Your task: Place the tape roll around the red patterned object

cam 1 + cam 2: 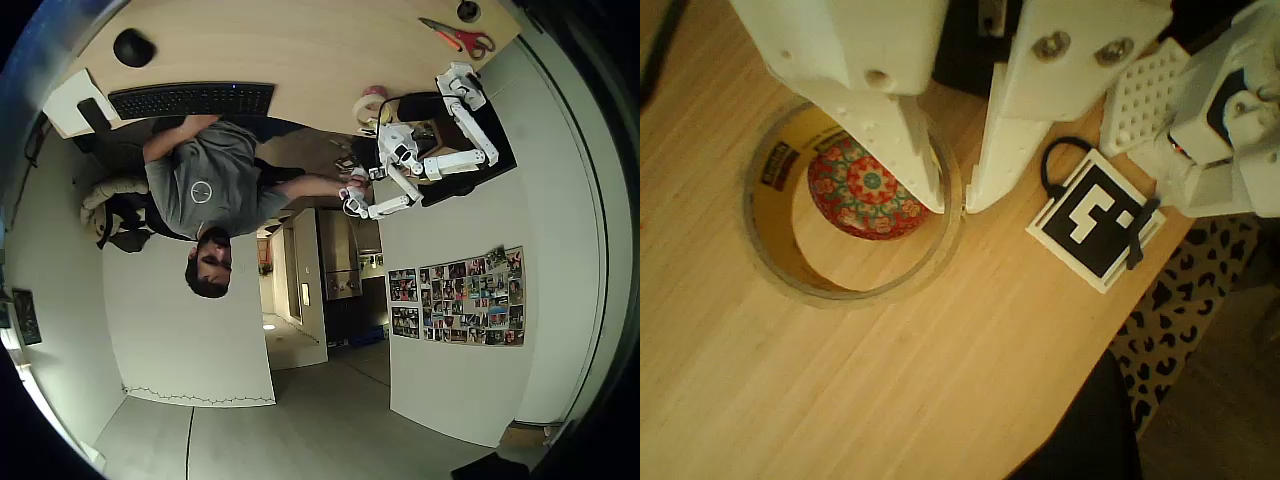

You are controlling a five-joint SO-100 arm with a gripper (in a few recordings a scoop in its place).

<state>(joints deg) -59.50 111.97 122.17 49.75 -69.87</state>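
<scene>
In the wrist view the tape roll (775,250), a pale yellow ring, is held above the wooden table. The red patterned object (865,190), a round ball with a floral pattern, sits on the table below, seen through its hollow, towards the far side. My gripper (955,205) points down at the ring's right wall. One white finger (910,150) is inside the ring and the other (995,150) is outside, pinching the wall between them. The overhead view shows the tape roll (368,106) near the table's edge, beside the white arm (440,165).
A black-and-white marker tag (1095,215) lies just right of the gripper, close to the table's edge (1080,370). Overhead, red-handled scissors (460,38), a keyboard (190,100) and a mouse (132,47) rest on the table. A person (200,190) sits at it.
</scene>
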